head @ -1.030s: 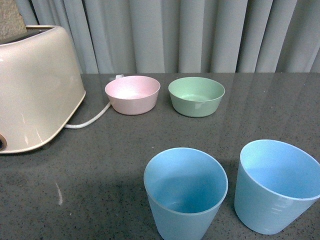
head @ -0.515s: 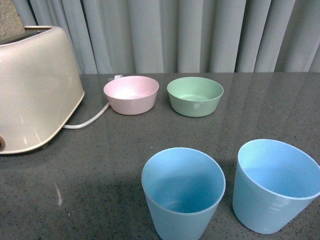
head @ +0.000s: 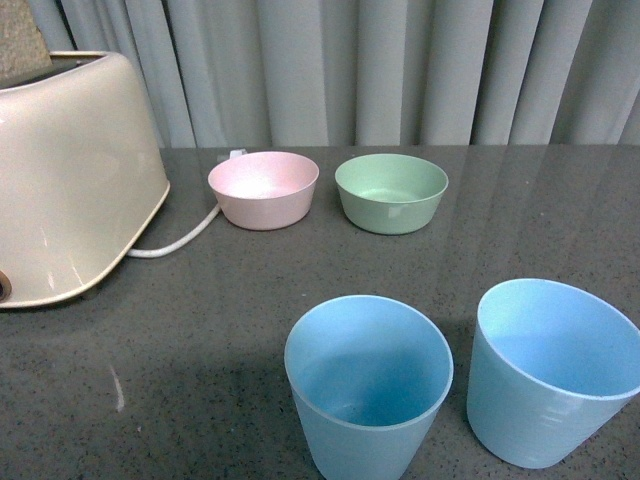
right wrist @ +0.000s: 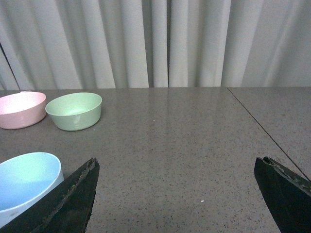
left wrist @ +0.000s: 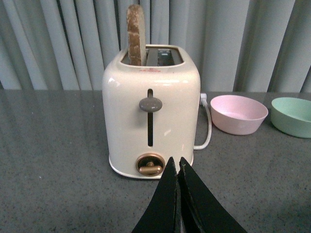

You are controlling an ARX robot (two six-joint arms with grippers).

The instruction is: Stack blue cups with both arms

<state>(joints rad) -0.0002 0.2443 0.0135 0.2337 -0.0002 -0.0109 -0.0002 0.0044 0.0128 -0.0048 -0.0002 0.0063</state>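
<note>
The left gripper (left wrist: 178,167) is sitting clenched and empty, facing the toaster (left wrist: 150,121), while the right gripper (right wrist: 176,162) is hanging spread wide near the right blue cup (head: 550,375), standing near-side just beside the left blue cup (head: 368,385); the reach is apparently only beginning, calling for outer-side grasps, with open table (head: 200,330) lying toward the far bowls.

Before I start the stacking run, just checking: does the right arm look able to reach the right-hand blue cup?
Probably yes. The right gripper is wide open, the right-hand blue cup sits just beside one of its fingers, and nothing stands between them.
</note>
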